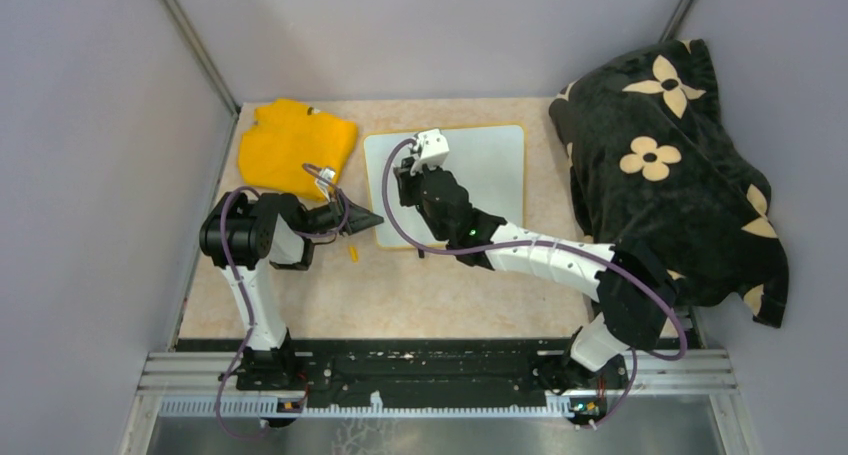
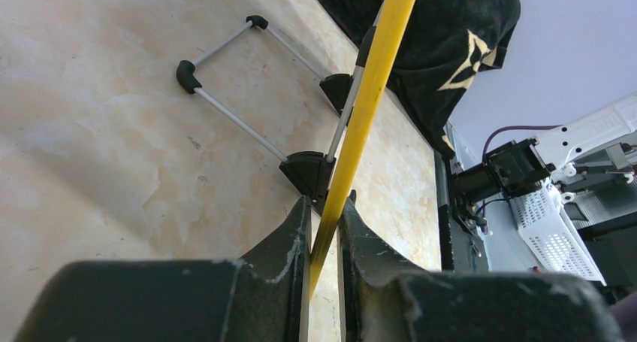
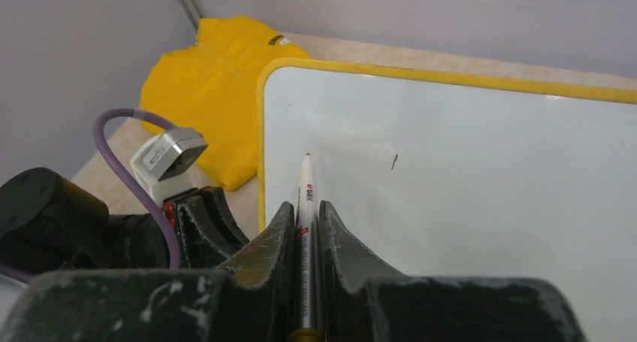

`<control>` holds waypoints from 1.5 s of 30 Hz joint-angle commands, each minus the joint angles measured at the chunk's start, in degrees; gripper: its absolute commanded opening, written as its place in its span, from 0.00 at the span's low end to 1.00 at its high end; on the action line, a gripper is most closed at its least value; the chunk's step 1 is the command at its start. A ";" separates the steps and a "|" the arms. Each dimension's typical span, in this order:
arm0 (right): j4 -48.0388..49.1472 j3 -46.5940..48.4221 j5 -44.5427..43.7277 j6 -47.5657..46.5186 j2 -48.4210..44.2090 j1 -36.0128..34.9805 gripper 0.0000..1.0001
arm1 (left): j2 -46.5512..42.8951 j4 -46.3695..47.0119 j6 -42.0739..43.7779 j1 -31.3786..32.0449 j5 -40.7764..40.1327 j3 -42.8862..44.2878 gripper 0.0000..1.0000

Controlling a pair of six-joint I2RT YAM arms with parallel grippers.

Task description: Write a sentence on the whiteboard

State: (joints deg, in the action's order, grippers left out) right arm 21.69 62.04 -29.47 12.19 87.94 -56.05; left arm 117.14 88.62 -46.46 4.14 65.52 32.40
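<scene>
The worktop [image 1: 400, 295] is carrying a whiteboard [image 1: 490, 165] toward its back middle. The left fingers [image 2: 282, 244] are pinching the board's near-left corner, almost closed. The right fingers [image 3: 274, 237] are clamping a marker [image 3: 305, 192], its tip over the board's left part.

The table [image 1: 400, 295] has a pale top, sandy and cloudy like marble, with grey walls around it. Four big things and one tiny thing lie on it. At the far left is a yellow cloth [image 1: 295, 145], crumpled flat. Just beside it, in the middle, is the whiteboard [image 1: 490, 165] with its yellow rim. A thin wire stand [image 2: 248, 86] with black ends sits on the table by that rim. On the right is a big black blanket [image 1: 670, 165] with cream flowers, piled in a heap. Near the board's left corner lies a small yellow piece [image 1: 353, 252], too little to tell what it is.
</scene>
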 commanded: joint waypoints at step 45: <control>5.38 -5.87 0.97 5.32 -6.84 3.09 0.00 | 1.97 13.98 0.13 0.16 -0.27 0.55 0.00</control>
State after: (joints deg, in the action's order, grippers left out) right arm 23.09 56.10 -29.06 17.17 85.56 -53.43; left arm 117.40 88.66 -46.46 4.14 65.76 32.88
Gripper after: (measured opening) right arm 0.111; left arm 0.190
